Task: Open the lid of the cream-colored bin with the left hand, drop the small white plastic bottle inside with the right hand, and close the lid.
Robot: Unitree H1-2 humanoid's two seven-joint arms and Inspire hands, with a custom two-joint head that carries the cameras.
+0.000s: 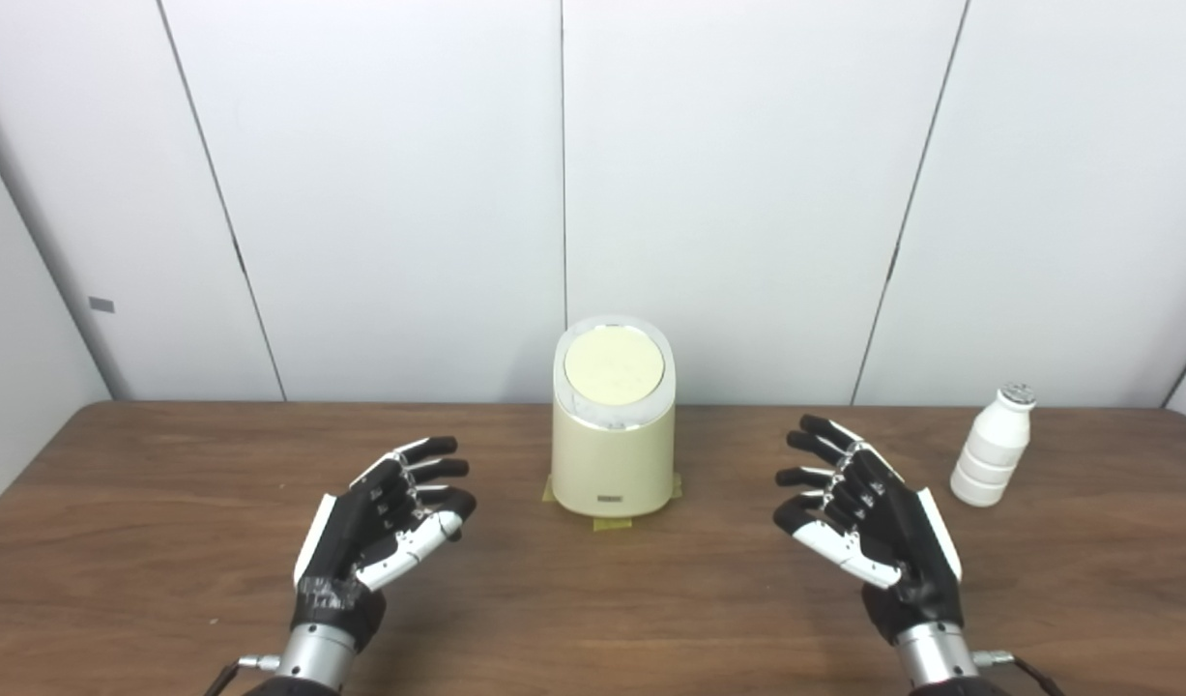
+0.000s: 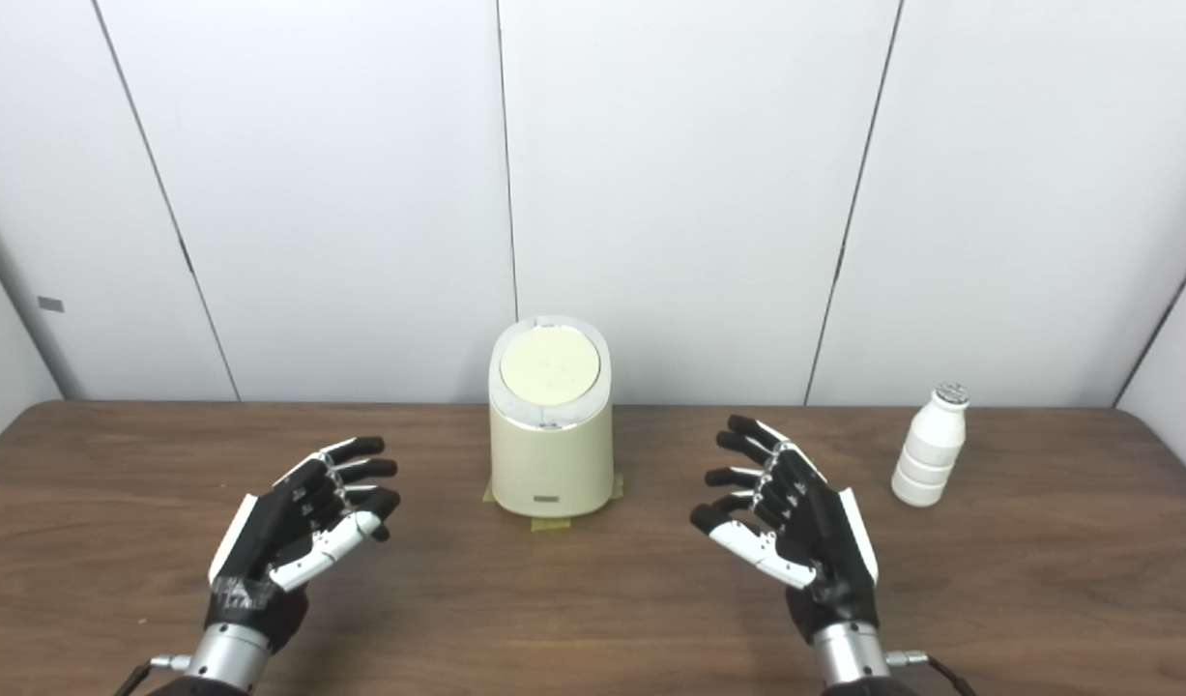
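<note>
A cream-colored bin (image 1: 613,454) stands upright at the middle of the wooden table (image 1: 593,599), near the back wall, with its round lid (image 1: 614,367) shut flat on top. The small white plastic bottle (image 1: 992,447) stands upright at the far right. My left hand (image 1: 385,527) hovers to the left of the bin and nearer to me, open, palm inward, holding nothing. On the other side, my right hand (image 1: 868,517) is open too, between the bin and the bottle, touching neither.
Yellow tape tabs (image 1: 612,523) stick out from under the bin's base. White wall panels (image 1: 593,193) rise right behind the table's far edge. The table's rounded right corner lies just beyond the bottle.
</note>
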